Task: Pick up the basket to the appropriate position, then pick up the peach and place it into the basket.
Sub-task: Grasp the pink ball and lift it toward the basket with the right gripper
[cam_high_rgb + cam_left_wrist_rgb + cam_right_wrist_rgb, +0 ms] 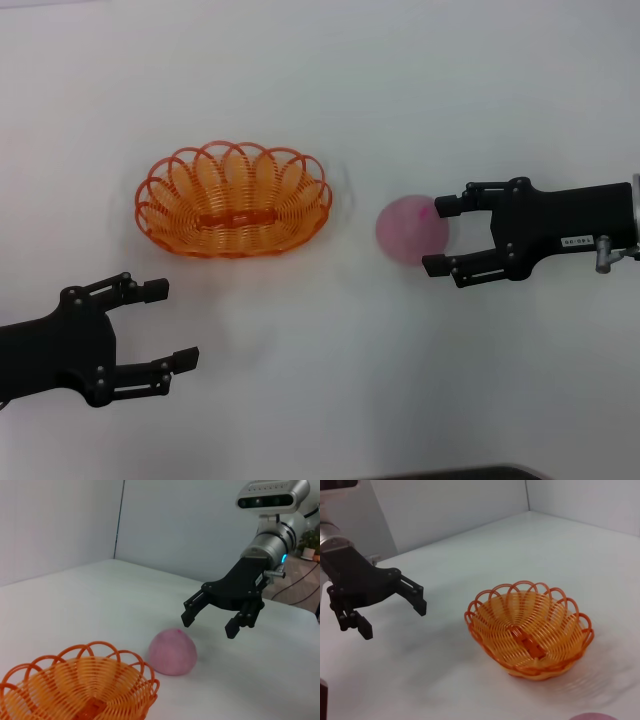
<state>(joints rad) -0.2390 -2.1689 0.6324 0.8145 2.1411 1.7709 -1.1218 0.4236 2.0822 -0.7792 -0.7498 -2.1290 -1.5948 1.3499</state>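
Right gripper (441,236) spread above and beside the peach (409,228), partly hiding it; left gripper (170,324) spread, idle.

Black two-fingered tool (438,236) on silver wrist.

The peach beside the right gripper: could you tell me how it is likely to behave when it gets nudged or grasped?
The peach looks round and ball-like, so a one-sided nudge would probably roll it across the table. Its smooth curved surface may slip from an off-centre pinch. The right gripper is open beside it, and in the left wrist view looks raised above it.
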